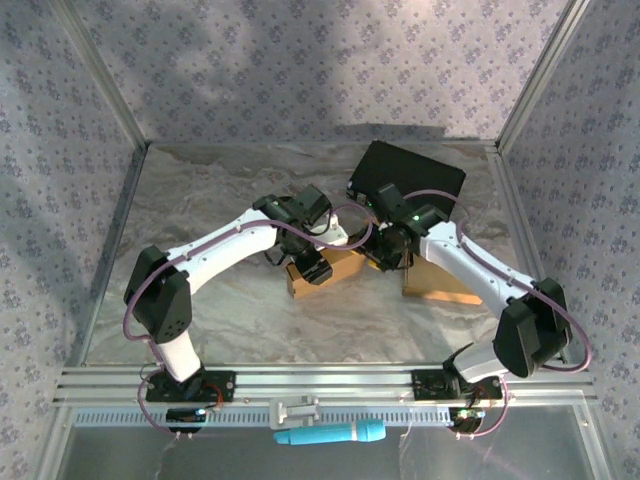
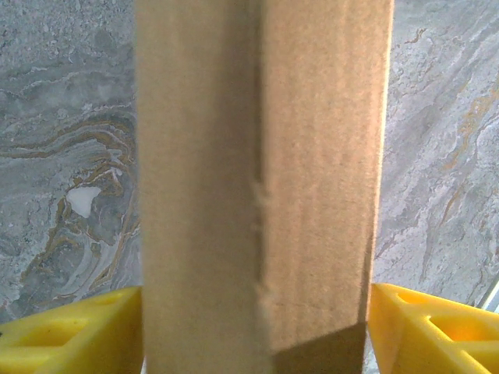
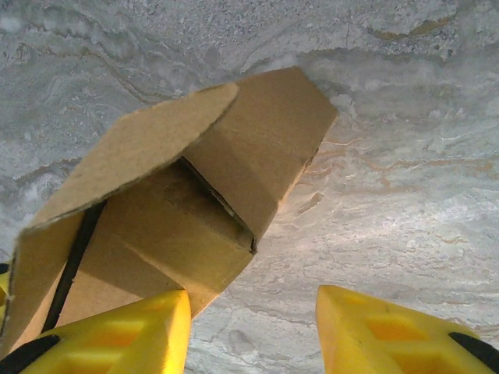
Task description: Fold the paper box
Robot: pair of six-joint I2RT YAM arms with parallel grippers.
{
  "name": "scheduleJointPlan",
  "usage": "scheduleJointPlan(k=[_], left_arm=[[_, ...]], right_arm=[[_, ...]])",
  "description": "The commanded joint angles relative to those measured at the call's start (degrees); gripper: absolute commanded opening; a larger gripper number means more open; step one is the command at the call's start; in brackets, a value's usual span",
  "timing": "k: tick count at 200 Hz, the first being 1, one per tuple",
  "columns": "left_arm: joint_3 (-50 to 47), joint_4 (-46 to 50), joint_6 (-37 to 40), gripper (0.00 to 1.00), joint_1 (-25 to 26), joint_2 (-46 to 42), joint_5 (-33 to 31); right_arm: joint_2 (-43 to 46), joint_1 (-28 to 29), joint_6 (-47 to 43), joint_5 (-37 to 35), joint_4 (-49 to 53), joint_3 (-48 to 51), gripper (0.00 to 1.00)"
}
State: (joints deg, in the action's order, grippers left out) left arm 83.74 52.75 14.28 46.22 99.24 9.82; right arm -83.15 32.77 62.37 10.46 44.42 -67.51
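Two white arms lean together over the grey marbled table [image 1: 200, 200], both busy with one thing. At the far right of the table lies a black flat rectangular case [image 1: 412, 170], not touched. In the middle, just in front of it, sits the brown cardboard paper box [image 1: 348, 272], low and long, only partly folded.

The left gripper [image 1: 318, 262] is at the left part of the box. In its wrist view a tall cardboard wall [image 2: 257, 187] stands upright between its yellow fingers [image 2: 70, 335], close at both sides, but whether they really press it I cannot tell. The right gripper [image 3: 253, 294] has its jaws apart with bare table between them. One loose flap [image 3: 132, 148] hangs tilted over the open end of the box, beside its finger.

I think the step in hand is closing this end. The next move asks, to my mind, that the right gripper pushes the flap down and in while the left one steadies the wall.
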Motion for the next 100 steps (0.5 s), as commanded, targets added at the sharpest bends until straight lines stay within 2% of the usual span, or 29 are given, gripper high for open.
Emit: scheduleJointPlan(k=[1,53,78,100], left_arm=[[1.7,1.2,0.0,0.72,-0.3,-0.4,0.1],[0.7,0.6,1.0,0.7,-0.6,-1.0,-1.3],[0.3,0.2,2.0,0.66,-1.2,-1.5,-0.5],[-0.2,-0.1,3.2,0.65,-1.9,-2.2,0.5]], right_arm=[[-3.8,-0.2,0.6,-0.2,6.4,0.4,0.44],[-3.1,0.5,0.9,-0.5,8.0,-3.3,0.43],[1.5,0.4,-1.7,-2.8,6.1,-3.9,0.43],[8.5,-2.0,-8.2,-4.5,2.6,-2.7,0.42]])
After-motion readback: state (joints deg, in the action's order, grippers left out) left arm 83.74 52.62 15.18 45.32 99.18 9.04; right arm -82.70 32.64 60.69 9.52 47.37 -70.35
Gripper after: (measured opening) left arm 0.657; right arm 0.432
